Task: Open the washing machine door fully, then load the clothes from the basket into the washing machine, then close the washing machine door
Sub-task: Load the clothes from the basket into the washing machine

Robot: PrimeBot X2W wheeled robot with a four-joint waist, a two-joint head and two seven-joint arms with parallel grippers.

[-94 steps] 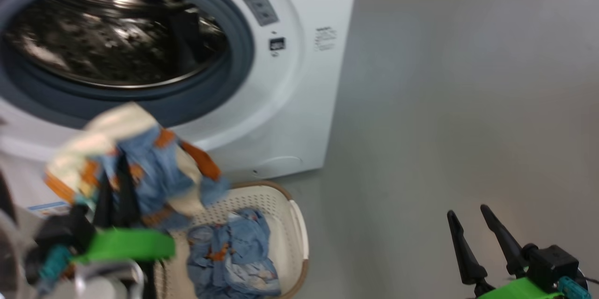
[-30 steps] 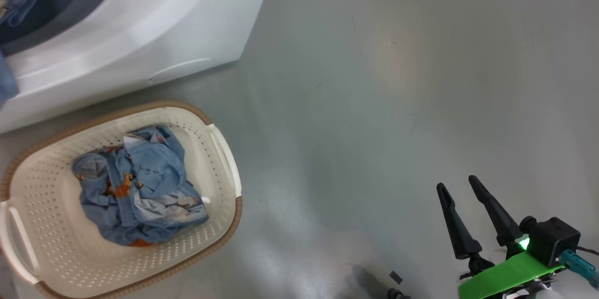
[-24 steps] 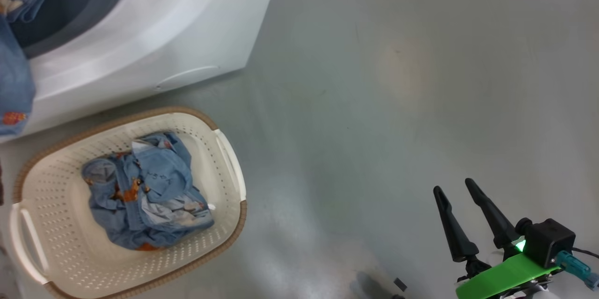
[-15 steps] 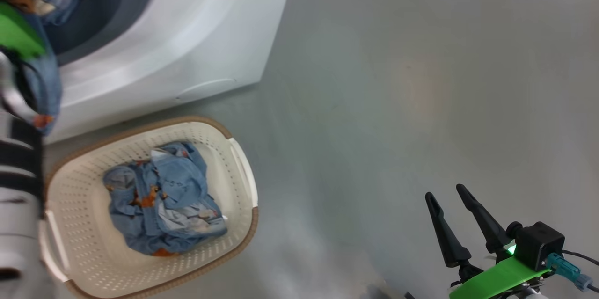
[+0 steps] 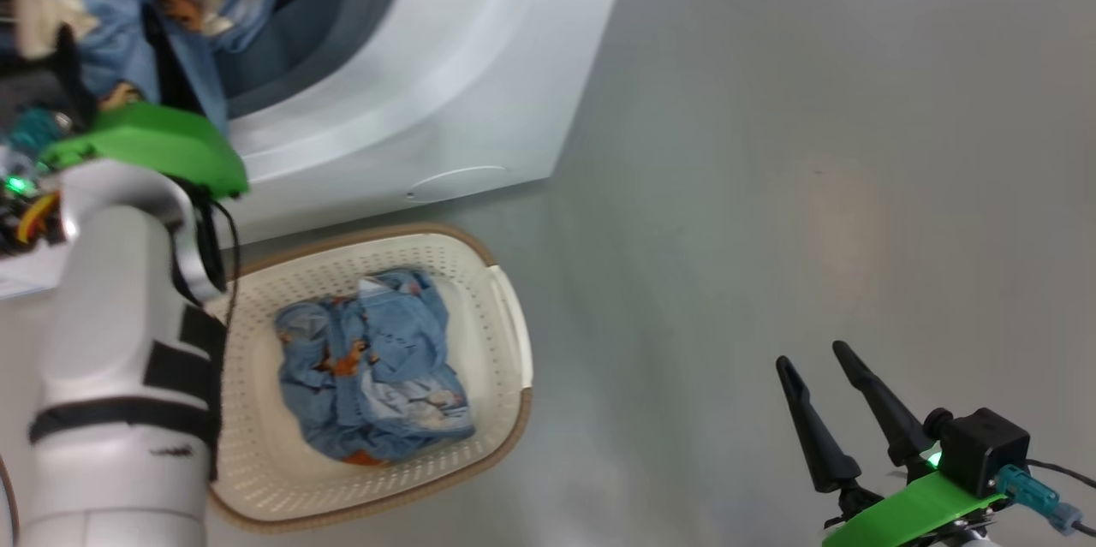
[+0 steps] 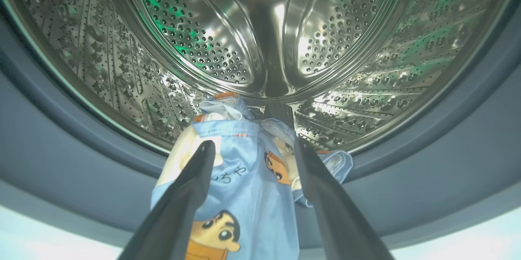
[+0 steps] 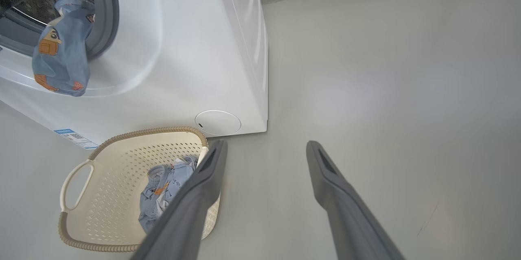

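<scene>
Head view, with the two wrist views. The washing machine stands on the grey floor with its mouth uncovered. The grey rubber ring and the perforated steel drum are exposed.

Left pincer: it sits at the mouth of the machine and points into the drum, with its two dark fingers spread wide. A light-blue garment with orange-brown cartoon prints and a cream part lies between the fingers. The garment is draped over the lower part of the ring, its upper end reaching the lip of the drum and its lower end hanging down the white front. The fingers flank the cloth and do not pinch it. The pale forearm of this arm rises at the lower left of the head view and overlaps the left side of the basket.

Basket: cream-white and perforated with a brown rim band, it stands on the floor just in front of the machine's lower front panel. More clothes of the same blue print lie crumpled in a heap on its bottom.

Right pincer: its fingers are wide apart with nothing between them. It hangs over bare floor, well apart from the basket and to the right of the machine.
</scene>
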